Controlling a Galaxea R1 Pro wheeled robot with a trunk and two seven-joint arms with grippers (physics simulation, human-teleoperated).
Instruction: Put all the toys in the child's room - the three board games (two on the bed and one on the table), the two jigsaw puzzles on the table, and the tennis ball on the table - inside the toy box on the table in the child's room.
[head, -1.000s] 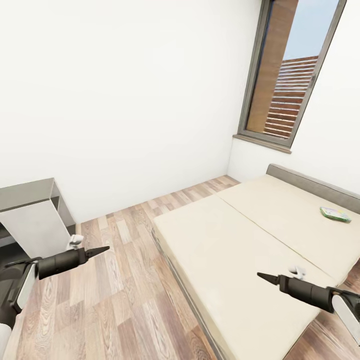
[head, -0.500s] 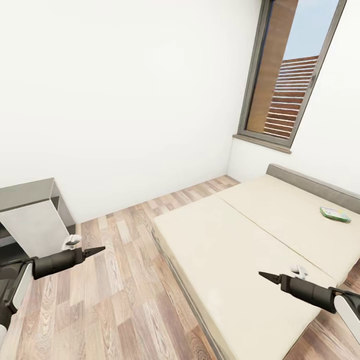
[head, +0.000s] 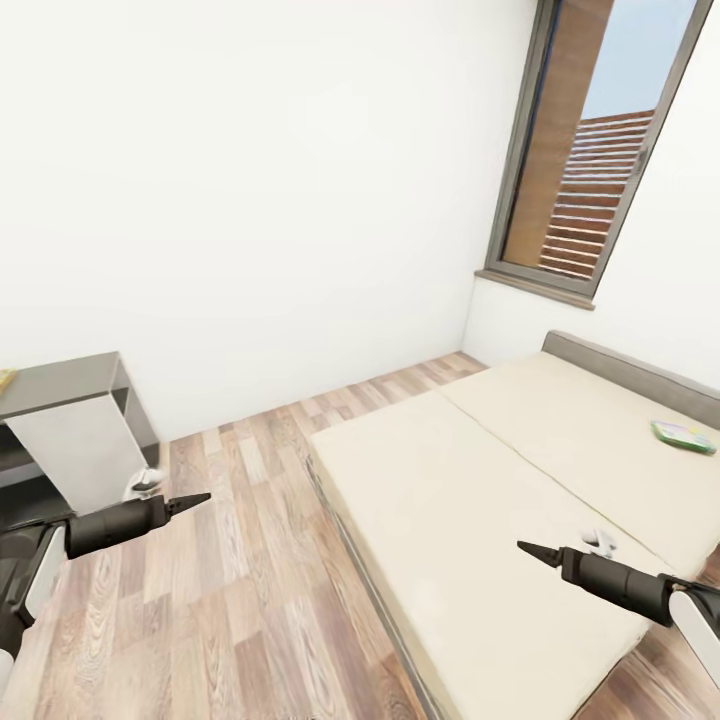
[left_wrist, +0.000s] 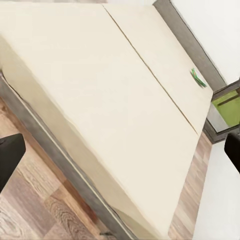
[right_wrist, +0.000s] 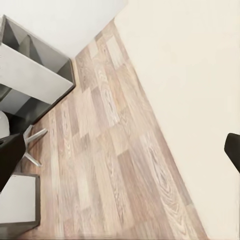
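Facing the big cream bed (head: 500, 500) on our wood floor (head: 230, 560).
We see one board game (head: 683, 436) far right on it; both our grippers (head: 200, 497) (head: 527, 548) hold nothing, fingers wide apart.

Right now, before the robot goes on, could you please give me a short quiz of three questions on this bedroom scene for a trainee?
1. True or false: the flat green and multicoloured game box lies on the wood plank floor.
2. Which is above the cream-beige bed? A: left gripper. B: right gripper.
3. Missing word: both grippers hold ____.

Key: 1 false, it lies on the bed. 2 B. 3 nothing.
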